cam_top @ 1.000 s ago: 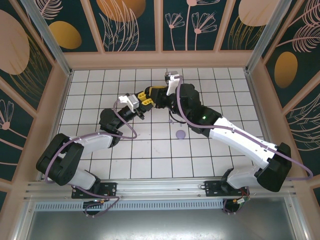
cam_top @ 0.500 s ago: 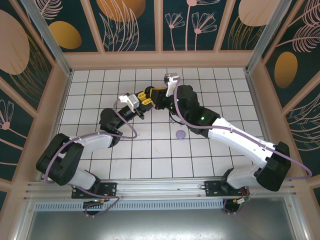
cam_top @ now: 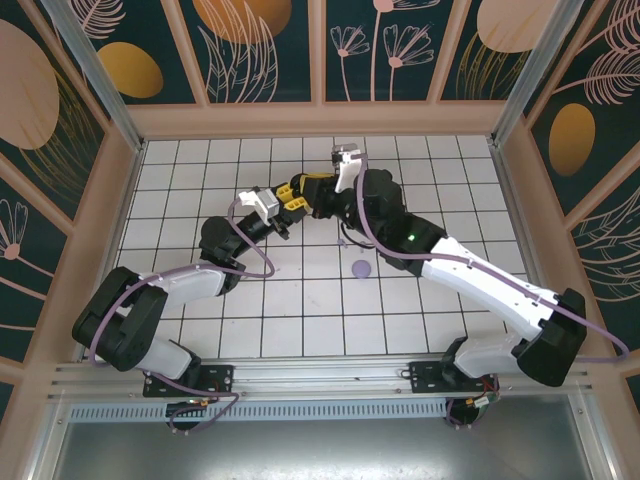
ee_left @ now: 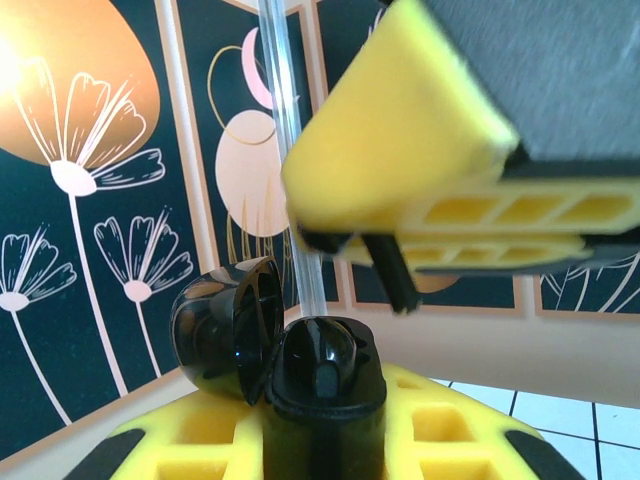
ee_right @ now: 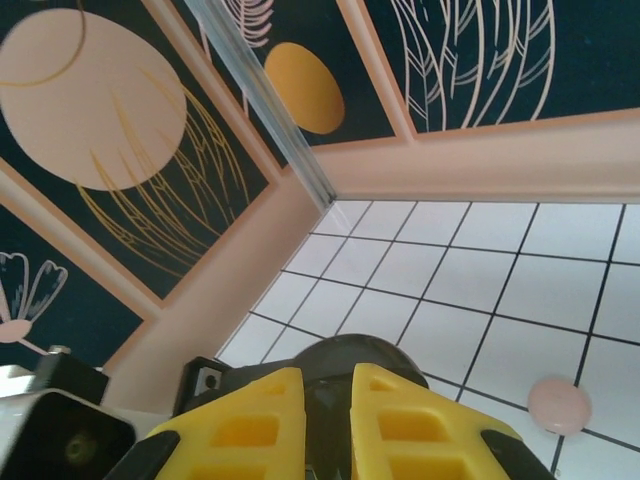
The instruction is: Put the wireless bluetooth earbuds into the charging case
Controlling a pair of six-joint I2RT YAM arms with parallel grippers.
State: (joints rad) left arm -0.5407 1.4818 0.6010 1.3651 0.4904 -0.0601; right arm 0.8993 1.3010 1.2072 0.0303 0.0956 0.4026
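Black charging case (ee_left: pixel 320 375), hinged open, sits clamped between the left fingers (ee_left: pixel 445 428). Just above it, the right fingers (ee_left: pixel 400 150) pinch nearly closed on what looks like a black earbud (ee_left: pixel 392 277), stem down. Best to line it squarely over the case, then lower slowly.

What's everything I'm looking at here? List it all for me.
charging case: one, black, lid open, held off the table
earbud: one, black, stem poking out just above the case
lavender disc: one, on the tiles by the right arm
table: one, white grid
left end effector: yellow fingers, shut on the case
right end effector: yellow fingers, apparently shut on the earbud
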